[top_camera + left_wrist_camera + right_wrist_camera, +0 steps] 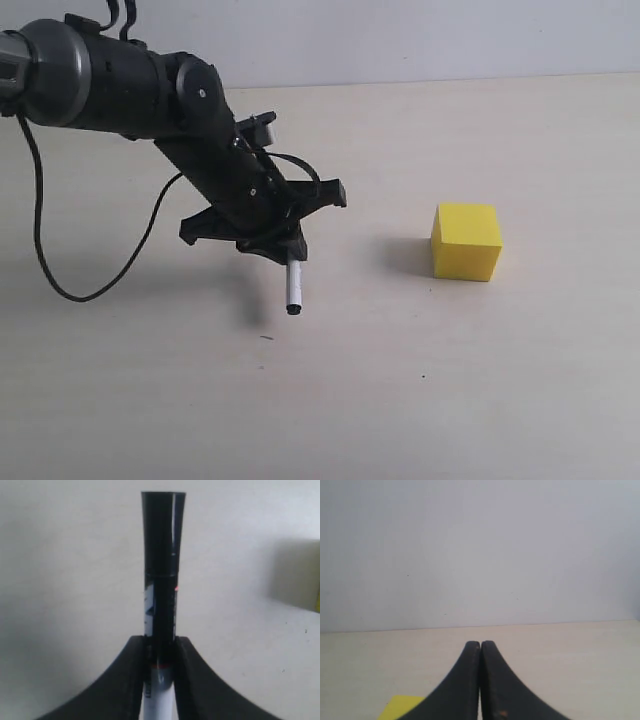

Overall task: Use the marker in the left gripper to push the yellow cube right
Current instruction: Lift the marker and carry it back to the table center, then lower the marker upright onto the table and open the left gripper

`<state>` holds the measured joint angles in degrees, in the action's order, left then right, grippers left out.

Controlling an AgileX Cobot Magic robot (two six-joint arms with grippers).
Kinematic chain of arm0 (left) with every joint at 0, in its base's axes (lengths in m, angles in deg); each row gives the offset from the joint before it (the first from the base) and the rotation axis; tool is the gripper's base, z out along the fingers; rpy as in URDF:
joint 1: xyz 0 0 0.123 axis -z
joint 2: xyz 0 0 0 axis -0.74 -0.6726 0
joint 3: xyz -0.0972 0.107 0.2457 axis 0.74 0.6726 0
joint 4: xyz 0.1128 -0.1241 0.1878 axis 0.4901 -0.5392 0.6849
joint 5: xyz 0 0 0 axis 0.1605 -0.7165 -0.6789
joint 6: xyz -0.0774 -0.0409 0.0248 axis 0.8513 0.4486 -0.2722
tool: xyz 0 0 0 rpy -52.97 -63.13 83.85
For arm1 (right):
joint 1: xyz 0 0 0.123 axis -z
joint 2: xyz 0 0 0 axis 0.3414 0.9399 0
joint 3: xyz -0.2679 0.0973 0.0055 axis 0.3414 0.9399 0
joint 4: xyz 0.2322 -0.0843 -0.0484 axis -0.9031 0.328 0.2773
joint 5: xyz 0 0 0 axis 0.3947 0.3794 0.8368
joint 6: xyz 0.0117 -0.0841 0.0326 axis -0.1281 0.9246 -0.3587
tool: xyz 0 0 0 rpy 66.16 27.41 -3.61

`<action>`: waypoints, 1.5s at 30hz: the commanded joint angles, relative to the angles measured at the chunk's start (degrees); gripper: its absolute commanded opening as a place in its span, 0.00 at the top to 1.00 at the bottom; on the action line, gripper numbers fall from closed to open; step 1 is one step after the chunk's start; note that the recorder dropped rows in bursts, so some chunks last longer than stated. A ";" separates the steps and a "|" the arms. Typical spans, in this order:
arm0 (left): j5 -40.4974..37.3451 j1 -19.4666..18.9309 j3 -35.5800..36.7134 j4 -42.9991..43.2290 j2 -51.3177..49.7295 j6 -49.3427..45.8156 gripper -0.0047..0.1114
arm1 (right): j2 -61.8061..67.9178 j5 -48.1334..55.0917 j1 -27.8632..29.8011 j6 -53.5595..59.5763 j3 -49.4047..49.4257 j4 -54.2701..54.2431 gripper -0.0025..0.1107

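On the pale worktop [400,400] the yellow cube [467,242] sits by itself toward the right, flat on one face, with its shadow falling on the side facing the arm. Over on the left, a thick black-grey arm [150,90] slants down from the upper corner, and a black cable [60,270] loops off it and droops to the surface. At its end the left claw [285,248] is pinching the marker [294,290], its two black fingers [125,680] pressed against the white barrel on either side. The marker points nearly straight down, black end lowest and close to the worktop; I cannot tell whether the tip touches. From the left wrist the black cap reaches out past the fingertips, with a bit of red and black label print showing on the barrel. Marker and cube are well apart, the cube lying to the right of the tip with bare worktop between them. The right claw [480,647] has its fingers pressed together with nothing between them, facing a plain wall [480,555], with a corner of the yellow cube showing beside it.
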<state>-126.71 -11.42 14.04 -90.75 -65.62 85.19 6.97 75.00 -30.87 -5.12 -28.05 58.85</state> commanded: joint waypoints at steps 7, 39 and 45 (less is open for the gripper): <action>-4.79 1.43 -5.74 8.69 -3.85 8.23 0.96 | -0.29 -0.28 0.28 0.13 0.28 0.13 0.98; -4.11 1.43 -6.22 7.45 -7.14 7.72 0.96 | -0.29 -0.28 0.28 0.12 0.28 0.13 0.98; -4.11 1.43 -6.22 7.45 -7.11 7.61 0.96 | -0.29 -0.28 0.28 0.12 0.28 0.13 0.98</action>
<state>-130.76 -10.22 8.04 -83.35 -72.50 93.01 6.97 75.00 -30.87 -5.12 -28.05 58.85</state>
